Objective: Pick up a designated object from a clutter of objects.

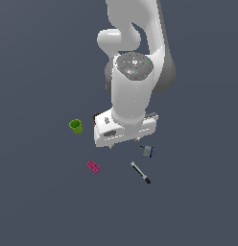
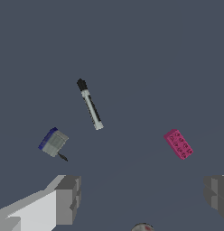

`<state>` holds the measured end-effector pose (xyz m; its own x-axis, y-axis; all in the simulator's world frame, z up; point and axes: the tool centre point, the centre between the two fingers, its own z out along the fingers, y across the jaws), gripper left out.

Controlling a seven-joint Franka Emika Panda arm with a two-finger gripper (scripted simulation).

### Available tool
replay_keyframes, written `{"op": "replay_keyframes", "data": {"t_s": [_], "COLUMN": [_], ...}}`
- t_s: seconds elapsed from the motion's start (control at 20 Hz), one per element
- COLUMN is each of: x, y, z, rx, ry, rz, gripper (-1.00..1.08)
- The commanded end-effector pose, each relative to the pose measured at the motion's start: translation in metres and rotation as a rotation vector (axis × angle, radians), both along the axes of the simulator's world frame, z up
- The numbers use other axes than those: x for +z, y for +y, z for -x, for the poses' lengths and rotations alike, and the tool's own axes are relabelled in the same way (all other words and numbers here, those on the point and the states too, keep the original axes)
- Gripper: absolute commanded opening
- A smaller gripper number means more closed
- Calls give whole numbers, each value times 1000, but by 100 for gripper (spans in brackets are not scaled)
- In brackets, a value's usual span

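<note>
Fingers (image 2: 68,198) held wide apart, released, with nothing between them; dark grey floor (image 2: 132,40) and, at the bottom edge, the top of a round whitish-and-red item seen in the gap in the wrist view. Gripper (image 2: 143,198) not touching any item. In the exterior view, gripper (image 1: 124,142) hung from the white arm (image 1: 133,91), pointed down, mostly hidden by the white hand body. Could not tell its height above the floor (image 1: 39,202).

Nearest to the fingers, in the wrist view: a small grey-and-blue blocky item (image 2: 53,142), just beyond one finger, with a thin dark pin sticking out. Same blocky item (image 1: 148,151) seen in the exterior view just beside the hand, toward the exterior view's right.

Farther out: the marker (image 2: 90,105), thin, light grey-white body with black tip, lying flat on the floor, untouched, apart from all other items. In the exterior view, marker (image 1: 140,172) lay diagonally, black tip pointing away from the arm, near the blocky item but not touching it.

Magenta studded brick (image 2: 178,144) lay flat, well apart from the marker. In the exterior view, brick (image 1: 93,166) placed toward the exterior view's left of the marker.

Green cup (image 1: 76,126) stood upright, farther to the exterior view's left, beside the hand. Something dark (image 1: 96,117) half hidden behind the hand; could not tell what.
</note>
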<state>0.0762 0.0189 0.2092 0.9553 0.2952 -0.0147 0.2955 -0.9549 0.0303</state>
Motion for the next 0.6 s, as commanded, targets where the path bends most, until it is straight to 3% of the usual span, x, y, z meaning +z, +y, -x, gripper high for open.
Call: {"op": "replay_keyframes", "data": {"t_s": [0.0,0.55], "x": [-22,-112], "y": [12,62], "z": [-11,-41], "rx": [64,298], "ry": [0,2], "rz": [-2,-22], "gripper": [100,100]}}
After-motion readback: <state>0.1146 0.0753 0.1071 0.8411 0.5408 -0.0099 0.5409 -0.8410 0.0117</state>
